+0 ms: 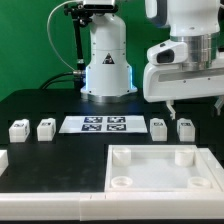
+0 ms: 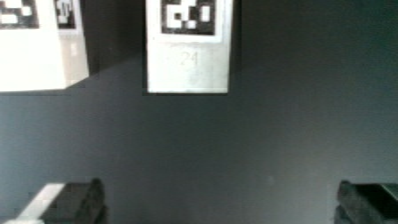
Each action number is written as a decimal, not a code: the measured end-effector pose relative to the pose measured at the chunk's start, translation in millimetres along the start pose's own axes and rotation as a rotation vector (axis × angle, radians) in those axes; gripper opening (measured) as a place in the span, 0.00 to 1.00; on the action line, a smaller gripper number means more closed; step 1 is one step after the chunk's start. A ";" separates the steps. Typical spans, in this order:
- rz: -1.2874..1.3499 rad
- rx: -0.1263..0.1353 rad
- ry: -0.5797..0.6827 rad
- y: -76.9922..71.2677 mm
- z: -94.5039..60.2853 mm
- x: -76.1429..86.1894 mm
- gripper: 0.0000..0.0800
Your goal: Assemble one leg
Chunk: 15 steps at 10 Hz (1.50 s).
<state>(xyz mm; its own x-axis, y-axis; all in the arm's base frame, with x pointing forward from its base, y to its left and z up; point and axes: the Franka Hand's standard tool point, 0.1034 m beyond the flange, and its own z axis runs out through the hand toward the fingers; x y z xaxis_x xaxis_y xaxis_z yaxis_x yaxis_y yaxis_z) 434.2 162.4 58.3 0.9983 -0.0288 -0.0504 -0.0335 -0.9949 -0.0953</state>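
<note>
Faces a small white hard-plastic block-shaped leg (image 2: pixel 191 50) with a black-and-white square marker, resting on the matte black surface (image 1: pixel 60 150) just beside an identical white leg (image 2: pixel 36 45), in the pair at the exterior view's right. Looks light, rigid, smooth, probably slightly slippery. Calls for a pinch across two flat opposite sides. Shows dark fingers (image 2: pixel 63 200) spread wide, empty, not yet around it.
</note>
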 end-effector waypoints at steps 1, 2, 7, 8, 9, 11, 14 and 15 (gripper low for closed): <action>-0.016 -0.020 -0.141 4.5 0.4 -8.8 0.81; 0.015 -0.020 -0.236 2.3 1.4 -6.6 0.81; 0.069 -0.033 -0.746 -0.9 33.5 -31.5 0.81; 0.068 -0.034 -0.794 -0.9 34.8 -29.7 0.81; 0.069 -0.033 -0.803 -0.8 36.5 -28.6 0.81; 0.068 -0.034 -0.805 -0.8 37.3 -29.9 0.81; 0.082 -0.048 -0.834 1.0 54.6 -46.7 0.81; 0.078 -0.052 -0.832 0.0 56.9 -52.0 0.81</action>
<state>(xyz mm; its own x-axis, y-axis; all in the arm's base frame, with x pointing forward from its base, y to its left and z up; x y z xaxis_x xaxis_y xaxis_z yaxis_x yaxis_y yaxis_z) 379.6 169.3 4.4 0.6316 -0.0372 -0.7744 -0.0784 -0.9968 -0.0161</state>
